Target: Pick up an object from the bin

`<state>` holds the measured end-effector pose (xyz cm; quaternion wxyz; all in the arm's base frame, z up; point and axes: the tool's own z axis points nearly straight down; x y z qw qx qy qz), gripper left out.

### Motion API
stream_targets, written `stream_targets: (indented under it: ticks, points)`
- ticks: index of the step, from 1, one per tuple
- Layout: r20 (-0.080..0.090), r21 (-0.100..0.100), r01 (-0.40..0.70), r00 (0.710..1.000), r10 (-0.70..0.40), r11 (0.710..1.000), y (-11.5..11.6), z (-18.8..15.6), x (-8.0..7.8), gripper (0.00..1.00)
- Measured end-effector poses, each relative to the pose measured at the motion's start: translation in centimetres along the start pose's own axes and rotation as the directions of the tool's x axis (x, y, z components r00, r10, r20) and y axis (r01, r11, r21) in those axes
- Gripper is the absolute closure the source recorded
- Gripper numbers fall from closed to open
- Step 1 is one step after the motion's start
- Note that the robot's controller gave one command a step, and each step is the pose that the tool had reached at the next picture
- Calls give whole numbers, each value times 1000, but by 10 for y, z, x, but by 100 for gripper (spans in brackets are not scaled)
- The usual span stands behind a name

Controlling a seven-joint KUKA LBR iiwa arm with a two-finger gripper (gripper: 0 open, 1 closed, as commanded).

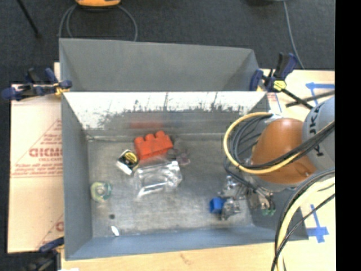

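My claw (230, 203) sits low in the bin (76, 168), at the view's lower right, against a small blue block (215, 206) on the floor. Wide or narrow, I cannot tell. I judge nothing lifted yet, so grasp and lift remain.

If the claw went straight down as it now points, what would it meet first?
Probably the small blue thing at the bin's lower right, just beside the claw. Depth is unclear, so it might land on the bin floor instead.
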<state>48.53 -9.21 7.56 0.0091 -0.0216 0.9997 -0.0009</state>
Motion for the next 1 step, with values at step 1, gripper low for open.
stream_targets:
  ticks: [1]
  points:
    - [-7, -3, 348, 938, -348, 938, 2, -147, -36, 100]
